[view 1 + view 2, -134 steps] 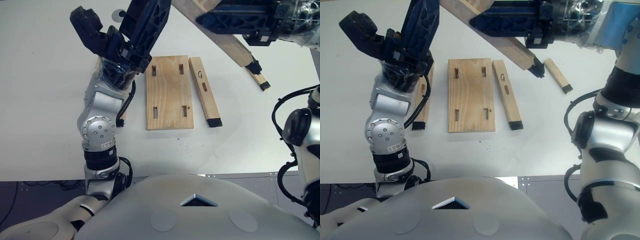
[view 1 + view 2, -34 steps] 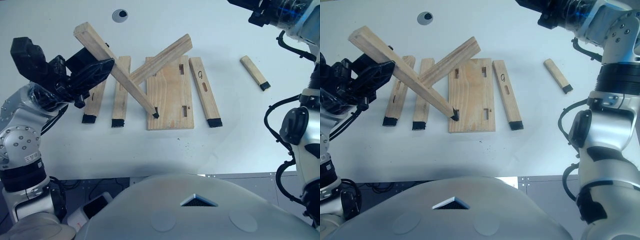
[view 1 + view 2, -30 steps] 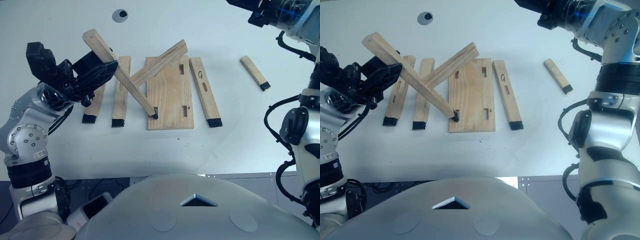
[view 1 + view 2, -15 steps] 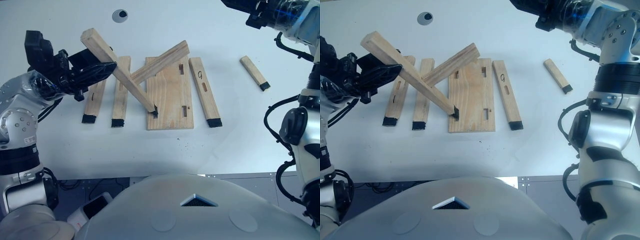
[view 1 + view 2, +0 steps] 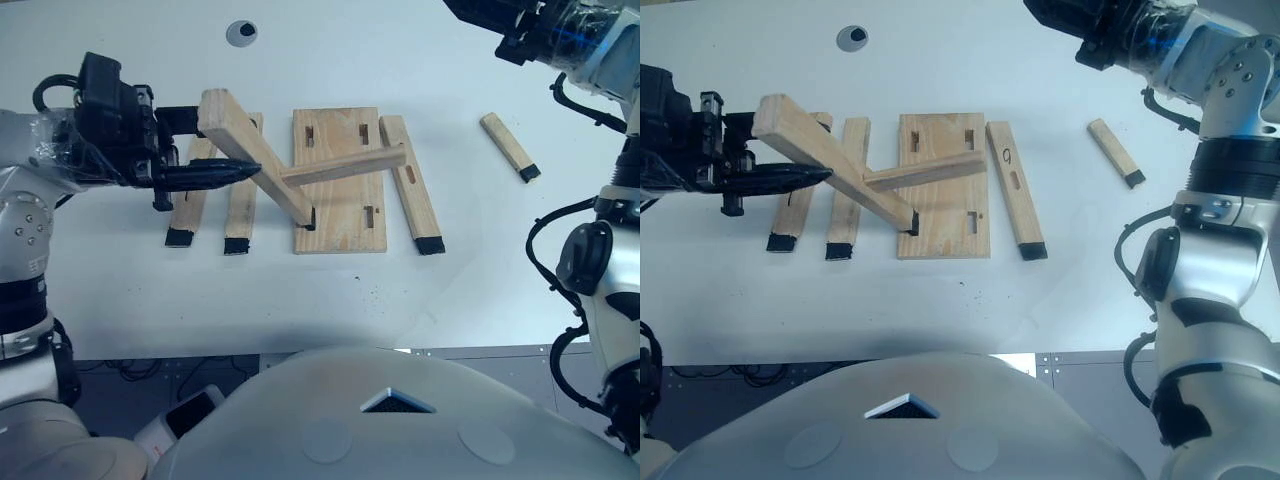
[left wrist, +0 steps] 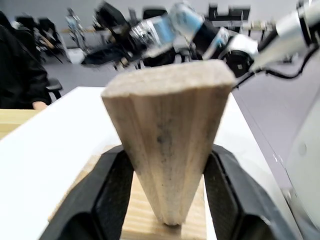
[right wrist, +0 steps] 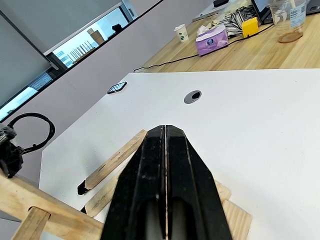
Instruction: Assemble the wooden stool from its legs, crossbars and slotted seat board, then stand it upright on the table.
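The left pincer (image 5: pixel 228 140) is clamped on a tilted leg (image 5: pixel 270 178) with a crossbar (image 5: pixel 345 165) stuck in its side. The leg's black foot rests on the seat board (image 5: pixel 340 225), which lies flat on the table (image 5: pixel 450 280). The right pincer (image 7: pixel 165 131), pressed together, hangs high.

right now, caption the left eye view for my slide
Left hand holds a leg with a crossbar sticking from it, black-tipped end resting on the seat board.
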Controlling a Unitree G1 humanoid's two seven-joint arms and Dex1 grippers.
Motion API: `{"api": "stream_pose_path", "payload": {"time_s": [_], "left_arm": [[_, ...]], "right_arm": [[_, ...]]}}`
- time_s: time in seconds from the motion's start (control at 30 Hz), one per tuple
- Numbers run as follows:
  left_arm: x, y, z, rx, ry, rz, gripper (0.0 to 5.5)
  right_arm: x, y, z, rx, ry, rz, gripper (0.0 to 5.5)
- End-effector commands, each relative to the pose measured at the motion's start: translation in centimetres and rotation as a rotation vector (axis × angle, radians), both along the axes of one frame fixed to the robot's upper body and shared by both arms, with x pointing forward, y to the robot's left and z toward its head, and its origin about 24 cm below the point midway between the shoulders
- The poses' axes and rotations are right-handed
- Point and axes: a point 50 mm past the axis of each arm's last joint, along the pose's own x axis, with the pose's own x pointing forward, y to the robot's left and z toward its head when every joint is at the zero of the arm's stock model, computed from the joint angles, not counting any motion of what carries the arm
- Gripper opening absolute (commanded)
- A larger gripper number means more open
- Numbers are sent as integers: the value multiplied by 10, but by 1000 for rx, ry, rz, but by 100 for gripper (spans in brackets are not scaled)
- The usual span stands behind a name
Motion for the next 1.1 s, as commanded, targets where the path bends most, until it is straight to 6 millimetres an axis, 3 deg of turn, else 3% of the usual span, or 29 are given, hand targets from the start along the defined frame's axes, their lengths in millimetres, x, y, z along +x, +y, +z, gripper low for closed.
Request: {"api": "stream_pose_path", "payload": {"time_s": [0.03, 0.2, 0.33, 0.47, 0.6, 0.7, 0.77, 0.87, 1.0, 1.1], "left_arm": [[-4, 1, -31, 218, 122, 61, 199], [-15, -14, -60, 254, 219, 83, 199], [-32, -7, -104, 379, 288, 88, 199], [-24, -7, -92, 281, 253, 139, 199], [-12, -3, -66, 154, 160, 215, 288], [-15, 2, -68, 208, 144, 250, 337], [-19, 12, -82, 349, 140, 356, 341], [-31, 31, -100, 483, 86, 652, 341], [-48, 33, -105, 368, 13, 1139, 341], [-62, 42, -99, 272, 107, 1259, 341]], "right_arm": [[-4, 2, -3, 20, 2, -16, 0], [-9, 2, -9, 27, 8, -31, 0], [-9, 4, -12, 27, 10, -43, 0], [-7, 3, -11, 25, 7, -56, 0], [-7, 1, -16, 19, 12, -74, 0], [-8, 0, -21, 16, 22, -88, 0], [-9, 0, -21, 15, 23, -91, 0], [-10, -4, -22, 8, 22, -121, 0], [-5, -19, -29, -34, 14, -288, 0], [-13, -33, -35, -26, -7, -412, 0]]}}
